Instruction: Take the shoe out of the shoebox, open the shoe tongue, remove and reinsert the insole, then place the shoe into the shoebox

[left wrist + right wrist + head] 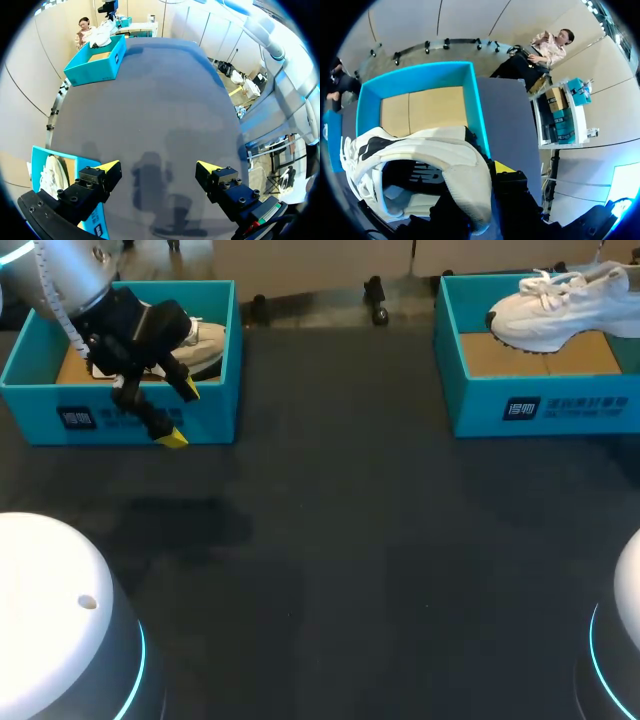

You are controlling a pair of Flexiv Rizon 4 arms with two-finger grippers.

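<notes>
Step in hand: placing the shoe back into the shoebox. The white shoe (555, 308) hangs tilted over the right shoebox (540, 410), its heel collar clamped by the right tool (482, 182). The left tool (157, 167) is spread wide and empty, well apart from that shoebox. The next move, as judged, calls for lowering the shoe into the shoebox and letting it go there.

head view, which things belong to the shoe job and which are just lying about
In the job: white shoe in the right gripper's fingers, right shoebox.
Lying about: left shoebox, second shoe inside it, open left gripper by it.
</notes>
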